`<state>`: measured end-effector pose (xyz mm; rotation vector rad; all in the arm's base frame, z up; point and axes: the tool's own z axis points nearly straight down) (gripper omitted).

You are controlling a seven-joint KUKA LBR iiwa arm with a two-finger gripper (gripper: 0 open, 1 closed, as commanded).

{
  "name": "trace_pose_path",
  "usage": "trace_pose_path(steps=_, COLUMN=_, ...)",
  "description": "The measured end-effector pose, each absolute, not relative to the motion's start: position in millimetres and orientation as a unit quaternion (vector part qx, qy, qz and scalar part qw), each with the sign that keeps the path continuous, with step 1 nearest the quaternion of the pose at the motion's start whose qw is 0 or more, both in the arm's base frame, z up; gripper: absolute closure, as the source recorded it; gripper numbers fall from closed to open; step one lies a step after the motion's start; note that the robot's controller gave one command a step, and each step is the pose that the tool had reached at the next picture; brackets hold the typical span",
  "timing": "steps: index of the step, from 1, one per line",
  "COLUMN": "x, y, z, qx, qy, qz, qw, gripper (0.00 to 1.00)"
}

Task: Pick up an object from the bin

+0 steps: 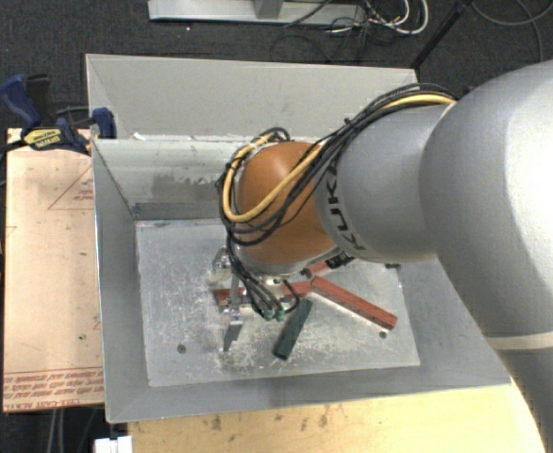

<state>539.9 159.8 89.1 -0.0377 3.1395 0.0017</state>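
the dark bar (293, 330) is seen just right of the gripper (232, 327), long axis slanted near-left to far-right; the gripper's opening cannot be told

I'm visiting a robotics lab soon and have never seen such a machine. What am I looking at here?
One camera looks down into a grey metal bin. The big silver shape coming in from the right is a robot arm; the orange dome and cables are part of its wrist. Under that hangs its gripper, the robot's hand, low over the bin floor. Just right of it lie a dark stick and a long red bar. Whether it holds anything, I cannot tell.
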Motion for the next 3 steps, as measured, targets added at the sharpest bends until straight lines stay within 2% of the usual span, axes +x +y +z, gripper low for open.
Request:
trace_pose_path(steps=1, x=542.4, y=151, z=82, qx=0.057, qy=0.998, qz=0.001, qw=0.001, gripper=0.00)
trace_pose_path(steps=2, x=572.1, y=141, z=81, qx=0.155, qy=0.988, qz=0.003, qw=0.002, gripper=0.00)
trace_pose_path(steps=3, x=589.3, y=98, z=81, qx=0.146, qy=0.989, qz=0.009, qw=0.010, gripper=1.00)
